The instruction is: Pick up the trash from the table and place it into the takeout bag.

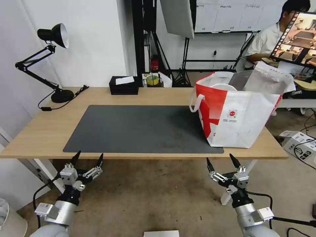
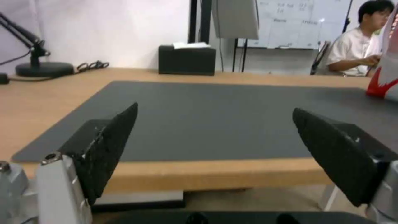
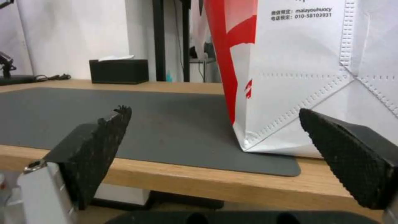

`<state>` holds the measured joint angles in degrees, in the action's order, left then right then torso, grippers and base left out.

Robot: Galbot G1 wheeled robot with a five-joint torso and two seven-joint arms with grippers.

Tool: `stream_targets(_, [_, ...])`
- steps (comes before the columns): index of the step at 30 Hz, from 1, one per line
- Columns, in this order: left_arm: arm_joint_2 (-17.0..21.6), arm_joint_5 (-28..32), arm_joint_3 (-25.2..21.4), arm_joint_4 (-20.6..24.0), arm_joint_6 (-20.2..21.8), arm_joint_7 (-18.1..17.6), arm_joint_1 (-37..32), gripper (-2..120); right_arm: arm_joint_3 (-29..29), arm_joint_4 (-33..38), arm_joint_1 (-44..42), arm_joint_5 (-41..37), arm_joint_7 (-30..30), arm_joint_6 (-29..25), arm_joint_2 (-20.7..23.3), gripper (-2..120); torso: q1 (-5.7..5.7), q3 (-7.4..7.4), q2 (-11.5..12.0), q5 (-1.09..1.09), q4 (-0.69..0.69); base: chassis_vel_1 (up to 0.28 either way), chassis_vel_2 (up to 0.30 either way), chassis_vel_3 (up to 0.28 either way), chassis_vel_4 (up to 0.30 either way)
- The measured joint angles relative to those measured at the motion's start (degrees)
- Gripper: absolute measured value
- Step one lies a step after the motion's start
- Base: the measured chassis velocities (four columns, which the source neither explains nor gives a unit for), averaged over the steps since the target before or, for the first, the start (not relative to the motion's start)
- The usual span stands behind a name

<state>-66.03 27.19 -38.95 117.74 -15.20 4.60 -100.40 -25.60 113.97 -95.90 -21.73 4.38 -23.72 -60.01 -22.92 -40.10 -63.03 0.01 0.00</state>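
The counter point(image 1: 39, 131) is light wood with a smooth, faintly satin face, and the mat point(image 1: 138, 131) on it is dark grey, matt and finely grained. The bag point(image 1: 243, 121) looks like white-and-red non-woven cloth with stitched seams, a shiny silver foil lining point(image 1: 242, 80) and soft white loop handles point(image 1: 195, 100). Each end effector, left point(image 1: 88, 157) and right point(image 1: 221, 160), has black finger pads point(image 3: 352, 155) with a rough, knurled rubbery texture, set on brushed silver metal.
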Motion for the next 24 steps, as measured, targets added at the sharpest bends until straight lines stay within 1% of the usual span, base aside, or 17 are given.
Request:
stream_targets(6, [-0.5,-0.7,0.0,-0.4,0.1,0.0,-0.6,100,0.0,0.0,0.0,0.0,0.0,0.0,0.0,100,0.0,0.0,0.0,-0.01,0.0,0.0,0.0,0.0,0.0])
stream_targets(24, [-0.4,-0.7,0.2,-0.5,0.2,-0.1,-0.4,100,0.0,0.0,0.0,0.0,0.0,0.0,0.0,100,0.0,0.0,0.0,-0.01,0.0,0.0,0.0,0.0,0.0])
